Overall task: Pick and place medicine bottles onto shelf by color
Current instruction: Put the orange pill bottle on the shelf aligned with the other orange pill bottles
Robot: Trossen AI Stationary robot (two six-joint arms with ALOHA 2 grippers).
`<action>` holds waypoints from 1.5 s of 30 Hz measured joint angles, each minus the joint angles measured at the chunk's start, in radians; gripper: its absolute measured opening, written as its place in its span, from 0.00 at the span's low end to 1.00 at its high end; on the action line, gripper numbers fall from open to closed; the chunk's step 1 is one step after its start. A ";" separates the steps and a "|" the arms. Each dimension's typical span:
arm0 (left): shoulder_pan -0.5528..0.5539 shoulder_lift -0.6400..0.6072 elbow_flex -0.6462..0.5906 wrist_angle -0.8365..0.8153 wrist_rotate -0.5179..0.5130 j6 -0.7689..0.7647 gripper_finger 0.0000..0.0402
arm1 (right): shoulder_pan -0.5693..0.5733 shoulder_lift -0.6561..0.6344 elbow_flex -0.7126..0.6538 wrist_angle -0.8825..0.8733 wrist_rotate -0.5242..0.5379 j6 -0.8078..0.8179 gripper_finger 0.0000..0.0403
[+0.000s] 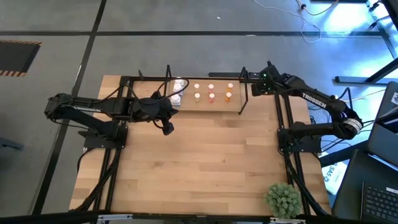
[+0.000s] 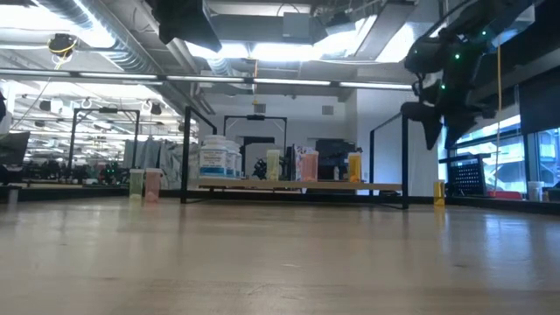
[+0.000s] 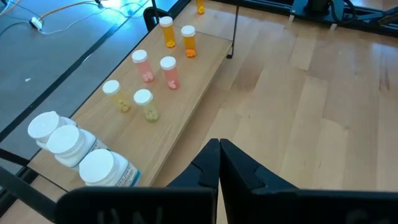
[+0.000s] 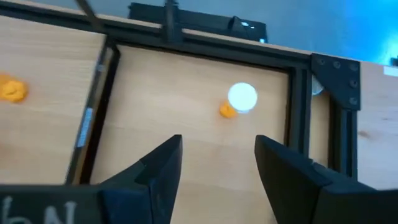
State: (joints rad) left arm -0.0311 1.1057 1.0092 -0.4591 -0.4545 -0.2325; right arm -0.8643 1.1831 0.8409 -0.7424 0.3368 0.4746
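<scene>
Two dark grippers: left gripper (image 3: pixel 219 163) closed, empty, near wooden shelf (image 3: pixel 186 99); right gripper (image 4: pixel 217 165) spread above white-capped cylindrical orange plastic bottle (image 4: pixel 238 101) on wood.

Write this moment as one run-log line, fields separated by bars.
left gripper: shut, empty, near white bottles | right gripper: open above orange white-capped bottle outside black-framed wooden shelf
</scene>
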 joint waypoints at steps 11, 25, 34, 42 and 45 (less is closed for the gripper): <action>0.000 0.000 0.000 0.000 0.000 0.000 0.00 | -0.003 0.000 -0.134 0.156 0.021 0.051 0.51; 0.000 0.000 0.000 0.000 0.000 0.000 0.00 | -0.003 0.000 -0.251 0.401 0.089 0.096 0.51; 0.000 0.000 0.000 0.000 0.000 0.000 0.00 | 0.004 0.000 -0.299 0.461 0.094 0.071 0.51; 0.000 0.000 0.000 0.000 0.000 0.000 0.00 | 0.004 0.000 -0.339 0.560 0.114 0.047 0.51; 0.000 0.000 0.000 0.000 0.000 0.000 0.00 | 0.004 0.000 -0.341 0.554 0.102 0.011 0.51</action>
State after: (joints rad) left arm -0.0314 1.1057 1.0092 -0.4591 -0.4545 -0.2321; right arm -0.8600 1.1831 0.4995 -0.1887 0.4384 0.4852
